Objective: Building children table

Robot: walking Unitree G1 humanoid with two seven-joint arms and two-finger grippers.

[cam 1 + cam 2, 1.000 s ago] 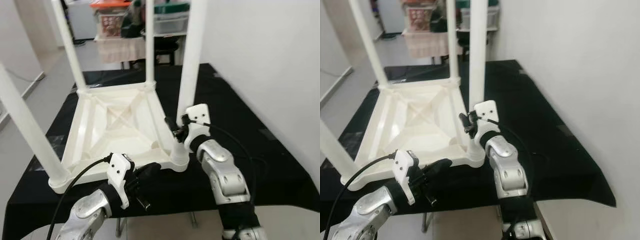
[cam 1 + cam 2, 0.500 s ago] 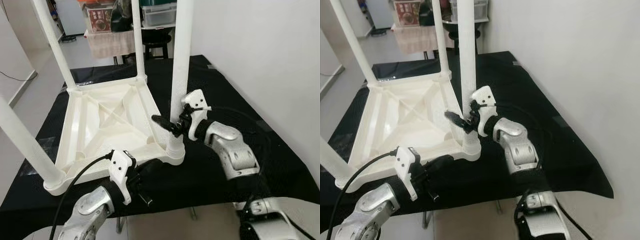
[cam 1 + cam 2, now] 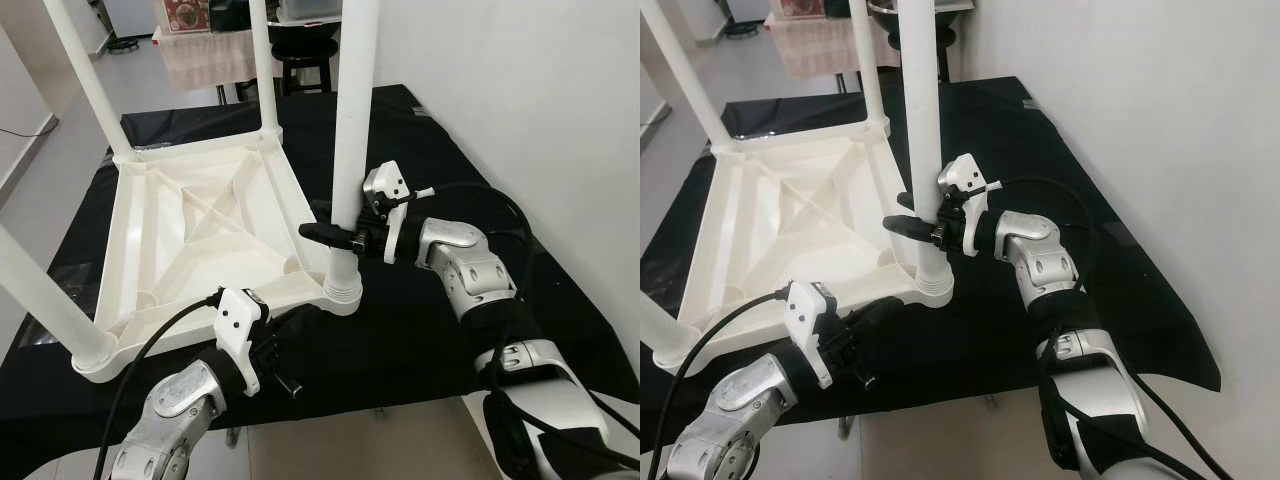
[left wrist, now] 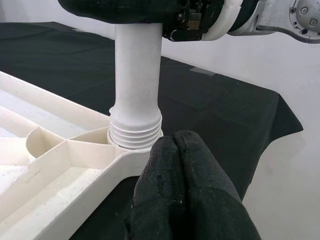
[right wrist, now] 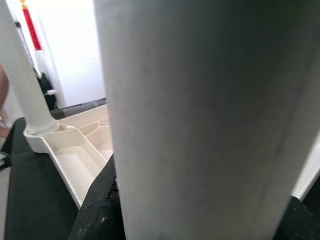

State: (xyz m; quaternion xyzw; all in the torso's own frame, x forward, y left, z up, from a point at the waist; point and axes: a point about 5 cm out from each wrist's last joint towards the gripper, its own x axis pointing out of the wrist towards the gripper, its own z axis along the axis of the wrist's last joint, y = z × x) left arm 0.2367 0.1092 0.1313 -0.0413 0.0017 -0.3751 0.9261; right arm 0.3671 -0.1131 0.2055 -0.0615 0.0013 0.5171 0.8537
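Gripping the near right leg (image 3: 350, 150) of the upturned white children's table (image 3: 200, 240), my right gripper (image 3: 335, 233) is clamping its black fingers around the post a little above the threaded collar (image 4: 135, 134). My right arm is reaching in from the right, forearm about level, elbow bent low beside the tabletop edge. The far finger is passing behind the leg, so I am seeing just its tip poking out on the left of the post. Three legs are running out of the head views at the top, and the near left leg (image 3: 45, 300) is cut off at the left edge.

My left gripper (image 3: 283, 345) is hovering above the near edge of the black tabletop (image 3: 440, 130), fingers pressed together with nothing between them, tips just in front of the table's corner socket; whether they are touching the plastic is hard to make out. My left forearm is angling up from the bottom left, cable trailing over it.

My left wrist camera is showing the thread ridges where the leg is entering the socket, which the head views are showing too. My right wrist camera is sitting so close that the leg is a pale blurred column, with the table's ribbed underside and another leg (image 5: 22, 80) beyond.
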